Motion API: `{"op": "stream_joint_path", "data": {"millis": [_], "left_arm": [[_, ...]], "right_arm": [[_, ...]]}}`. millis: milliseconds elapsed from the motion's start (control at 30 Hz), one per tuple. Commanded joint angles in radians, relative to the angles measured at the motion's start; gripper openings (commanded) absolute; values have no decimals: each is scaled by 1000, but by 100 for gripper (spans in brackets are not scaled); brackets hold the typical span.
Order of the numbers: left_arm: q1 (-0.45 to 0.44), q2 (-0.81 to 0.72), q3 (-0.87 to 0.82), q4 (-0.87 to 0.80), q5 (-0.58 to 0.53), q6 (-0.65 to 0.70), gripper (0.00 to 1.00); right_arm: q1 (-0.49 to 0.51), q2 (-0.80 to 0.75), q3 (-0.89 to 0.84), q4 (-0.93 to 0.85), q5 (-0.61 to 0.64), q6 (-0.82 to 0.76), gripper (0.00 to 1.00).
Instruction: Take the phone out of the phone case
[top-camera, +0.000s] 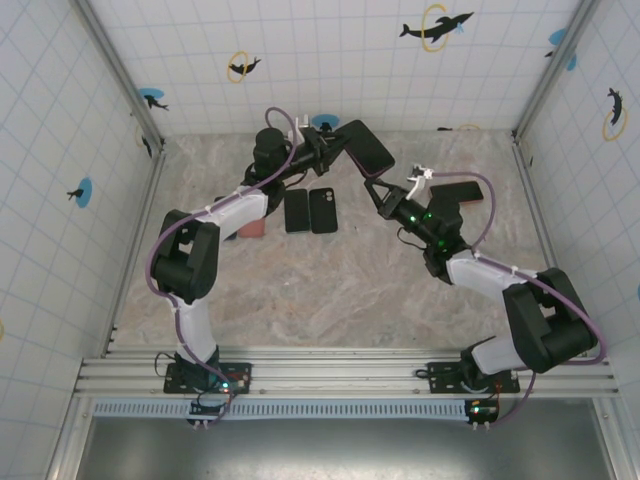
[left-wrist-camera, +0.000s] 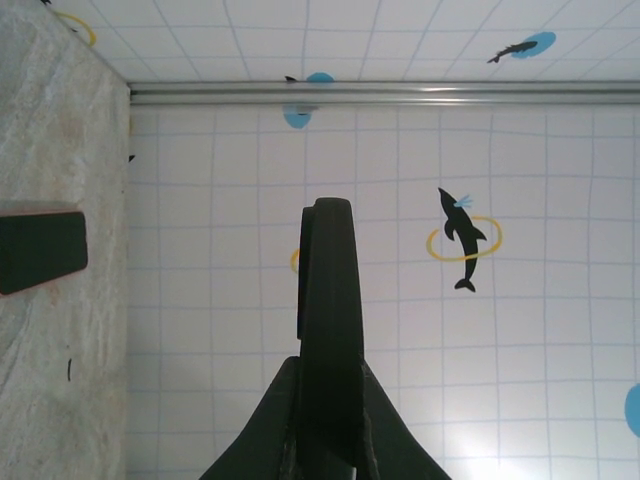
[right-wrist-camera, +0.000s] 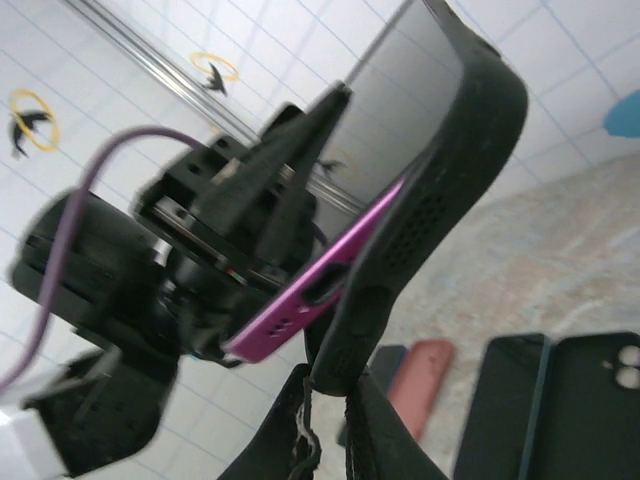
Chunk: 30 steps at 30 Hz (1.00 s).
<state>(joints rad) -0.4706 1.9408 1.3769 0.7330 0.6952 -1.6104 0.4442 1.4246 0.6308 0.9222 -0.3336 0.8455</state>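
Magenta phone (right-wrist-camera: 290, 310) part out of black dimpled case (right-wrist-camera: 450, 190), above the table's (top-camera: 300, 290) far edge.
Your left gripper (top-camera: 335, 148) pinches the case; right gripper (right-wrist-camera: 325, 395) pinches its edge.

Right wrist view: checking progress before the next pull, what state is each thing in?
magenta phone, aloft, bottom end out of its case.
black rubber phone case, peeled off that end, otherwise on.
left hand, shut on black rubber phone case.
right hand, shut on black rubber phone case edge.

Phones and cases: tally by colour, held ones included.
black items lying flat: 2
salmon item: 1
dark item beside it: 1
dark item with pink edge: 1
black case, held: 1
magenta phone in it: 1
Total: 7
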Motion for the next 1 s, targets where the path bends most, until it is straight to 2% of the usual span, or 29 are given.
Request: {"op": "stream_joint_path", "data": {"millis": [0, 100, 167, 300, 333, 400, 567, 633, 700, 800, 967], "left_arm": [[-10, -94, 79, 151, 66, -51, 10], [-10, -90, 83, 143, 80, -36, 10], [-10, -94, 84, 104, 92, 21, 10], [-1, -104, 88, -26, 128, 236, 12], [4, -107, 85, -52, 138, 295, 12], [16, -113, 67, -44, 166, 382, 12], [35, -115, 101, -212, 235, 682, 12], [36, -114, 101, -230, 279, 763, 11], [72, -118, 100, -257, 323, 860, 11], [73, -140, 95, -281, 375, 1010, 11], [73, -198, 73, -405, 417, 1243, 11]], "right_arm": [[-29, 26, 43, -294, 32, -152, 11], [-49, 24, 35, -236, 14, -127, 11], [-55, 21, 47, -227, -6, -124, 12], [-69, -7, 44, -209, -41, -168, 29], [-76, -16, 41, -211, -88, -189, 33], [-92, -33, 40, -233, -125, -232, 40], [-114, -67, 92, -404, -235, -425, 53], [-125, -69, 125, -467, -307, -513, 54], [-127, -63, 174, -579, -374, -649, 55], [-128, -47, 248, -753, -385, -822, 56], [-129, -14, 315, -838, -463, -970, 55]]}}
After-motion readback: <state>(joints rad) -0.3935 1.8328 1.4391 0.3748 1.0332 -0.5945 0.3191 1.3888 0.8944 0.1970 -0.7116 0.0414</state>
